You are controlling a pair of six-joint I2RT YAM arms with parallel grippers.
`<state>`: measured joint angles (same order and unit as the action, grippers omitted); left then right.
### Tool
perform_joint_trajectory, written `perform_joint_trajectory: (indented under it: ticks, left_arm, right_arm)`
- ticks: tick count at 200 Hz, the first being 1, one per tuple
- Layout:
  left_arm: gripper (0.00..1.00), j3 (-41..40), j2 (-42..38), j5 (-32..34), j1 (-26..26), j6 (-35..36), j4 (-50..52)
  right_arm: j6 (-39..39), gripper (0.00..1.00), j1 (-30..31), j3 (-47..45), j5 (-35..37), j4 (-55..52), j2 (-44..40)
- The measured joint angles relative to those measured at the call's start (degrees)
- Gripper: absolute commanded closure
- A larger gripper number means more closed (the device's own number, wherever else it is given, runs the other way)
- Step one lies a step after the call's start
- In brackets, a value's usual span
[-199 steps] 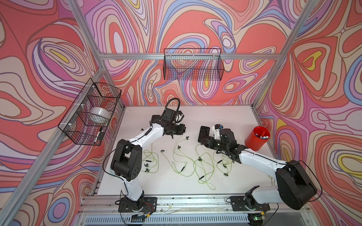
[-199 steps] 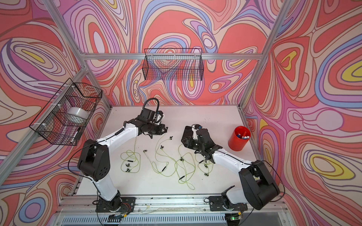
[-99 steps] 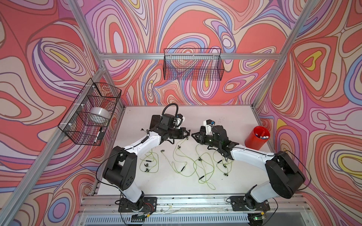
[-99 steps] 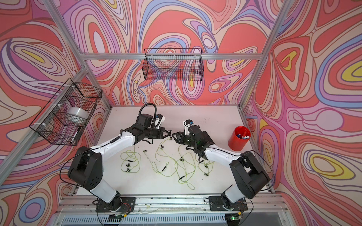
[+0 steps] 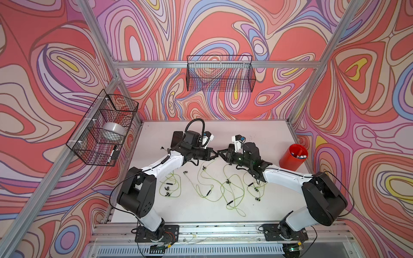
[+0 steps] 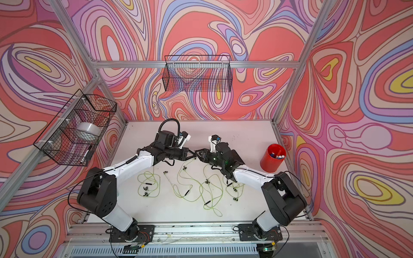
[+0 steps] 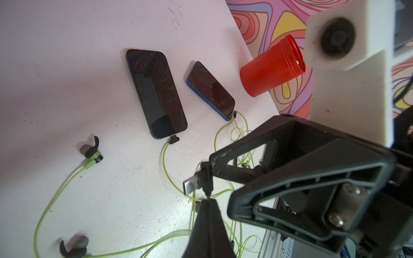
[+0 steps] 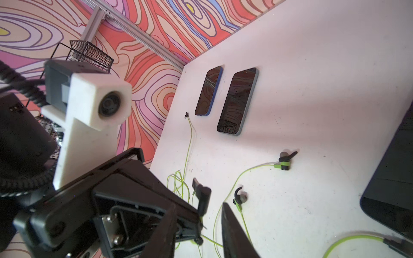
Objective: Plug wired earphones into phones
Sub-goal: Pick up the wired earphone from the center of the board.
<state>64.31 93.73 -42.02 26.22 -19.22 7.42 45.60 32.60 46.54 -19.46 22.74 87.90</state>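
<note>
Plug (image 7: 196, 181) stays pinched by left tool (image 7: 206, 202); right tool (image 8: 197, 206) has arrived.

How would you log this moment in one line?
left gripper: shut on yellow-green earphone cord at its black silver-tipped plug | right gripper: open, jaws flanking plug | plug: midair, not inserted

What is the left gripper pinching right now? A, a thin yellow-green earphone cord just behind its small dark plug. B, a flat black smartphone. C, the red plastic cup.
A: in the left wrist view the left gripper is shut on the yellow-green earphone cord, with the dark plug sticking out past its tips.
</note>
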Motion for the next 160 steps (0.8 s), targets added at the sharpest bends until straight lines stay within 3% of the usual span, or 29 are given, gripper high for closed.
perform_joint_trajectory:
  ticks: [60, 126, 160]
  left_arm:
    - [1.0, -1.0, 0.0, -3.0, 0.0, 1.0, -0.6]
    - [1.0, -1.1, 0.0, -4.3, 0.0, 1.0, -1.6]
    - [1.0, -1.2, 0.0, -4.5, 0.0, 1.1, -1.6]
  right_arm:
    - [0.7, 0.73, 0.0, 0.0, -0.7, 1.3, 0.0]
    - [0.8, 0.7, 0.0, 0.0, -0.8, 0.7, 0.7]
    - [0.8, 0.76, 0.0, 0.0, -0.7, 0.5, 1.0]
